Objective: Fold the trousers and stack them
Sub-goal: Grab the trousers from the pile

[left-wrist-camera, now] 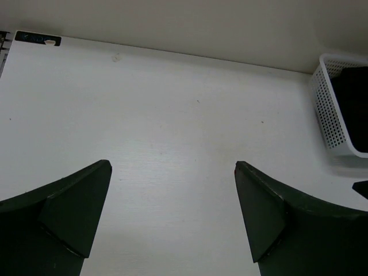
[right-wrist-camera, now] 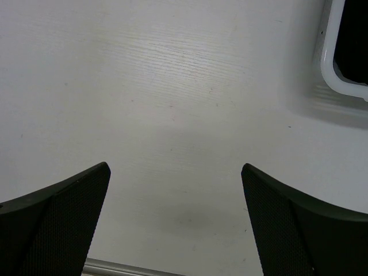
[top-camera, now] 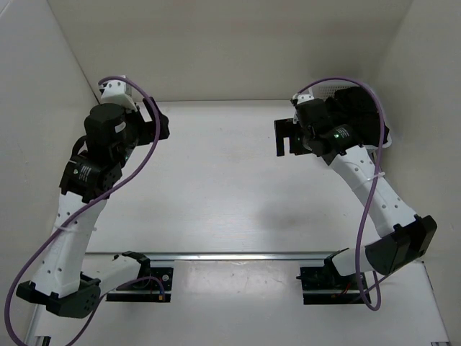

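Note:
The black trousers lie bunched inside the white mesh basket at the table's far right corner; only a dark patch of them shows. The right wrist view shows the same dark cloth inside the basket's rim. My left gripper is open and empty, hovering over bare table on the left. My right gripper is open and empty, above the table just left of the basket. Neither gripper touches the trousers.
The white table is boxed in by white walls at the back and both sides. In the top view the basket is mostly hidden behind the right arm. A metal rail runs along the near edge between the arm bases.

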`<state>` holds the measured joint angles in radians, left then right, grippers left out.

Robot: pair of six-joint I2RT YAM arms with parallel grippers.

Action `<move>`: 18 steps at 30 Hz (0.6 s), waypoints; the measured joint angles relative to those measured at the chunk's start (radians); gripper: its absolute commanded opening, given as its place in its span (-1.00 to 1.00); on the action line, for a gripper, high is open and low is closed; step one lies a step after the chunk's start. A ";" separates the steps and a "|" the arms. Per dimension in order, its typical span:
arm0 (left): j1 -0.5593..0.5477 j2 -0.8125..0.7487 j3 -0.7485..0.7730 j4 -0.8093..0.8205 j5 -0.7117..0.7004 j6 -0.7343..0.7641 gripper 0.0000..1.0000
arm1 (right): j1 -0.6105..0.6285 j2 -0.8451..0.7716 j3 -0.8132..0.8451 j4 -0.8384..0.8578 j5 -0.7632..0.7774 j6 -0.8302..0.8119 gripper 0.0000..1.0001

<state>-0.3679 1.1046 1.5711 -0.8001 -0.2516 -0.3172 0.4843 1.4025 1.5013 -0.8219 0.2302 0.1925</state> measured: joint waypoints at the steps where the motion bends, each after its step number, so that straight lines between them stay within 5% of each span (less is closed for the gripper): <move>1: 0.000 -0.011 0.000 0.000 0.000 0.001 1.00 | 0.000 0.000 0.000 0.000 0.002 0.003 1.00; 10: 0.000 -0.042 -0.019 -0.002 -0.002 -0.001 1.00 | -0.025 -0.090 -0.054 0.003 0.078 0.041 1.00; 14: 0.000 -0.042 -0.052 -0.008 -0.002 -0.010 1.00 | -0.170 -0.166 -0.079 -0.003 0.093 0.047 1.00; 18: 0.000 -0.037 -0.086 -0.016 -0.003 -0.030 1.00 | -0.392 -0.151 -0.074 0.006 0.015 0.048 0.78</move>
<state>-0.3683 1.0672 1.4853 -0.8158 -0.2550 -0.3473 0.0925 1.2518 1.4269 -0.8154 0.2455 0.2405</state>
